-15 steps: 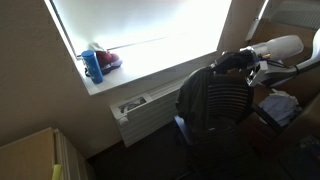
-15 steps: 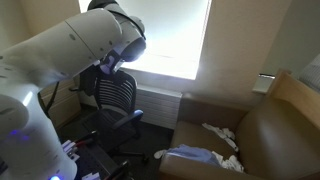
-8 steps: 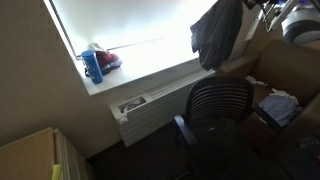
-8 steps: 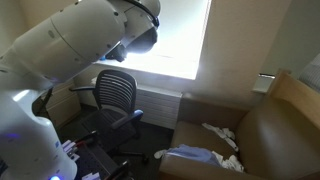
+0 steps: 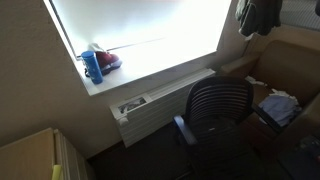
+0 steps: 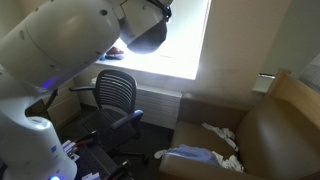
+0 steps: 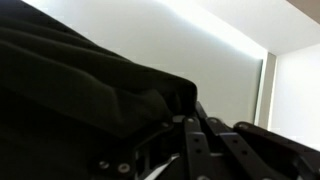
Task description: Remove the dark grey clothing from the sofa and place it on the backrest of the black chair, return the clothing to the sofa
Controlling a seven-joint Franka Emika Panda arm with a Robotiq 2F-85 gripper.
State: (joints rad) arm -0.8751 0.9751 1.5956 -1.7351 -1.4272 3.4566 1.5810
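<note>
Tool [image 7: 185, 122]: clamping fully shut on a fold of the dark grey clothing [image 5: 262, 15] | Clothing: dangling high, clear of the black chair [image 5: 218, 108], nearing the sofa [image 5: 292, 68] | Risk: limp fabric could be slipping from the thin pinch, dropping short onto the floor.

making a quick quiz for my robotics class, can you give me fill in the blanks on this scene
1. The dark grey clothing hangs high up, gripped in the closed ____.
2. Nothing is draped over the ____ of the black chair.
3. A ____ bottle stands on the window sill.
4. Small ____ items lie on the sofa.
Missing words: jaws; backrest; blue; white.
</note>
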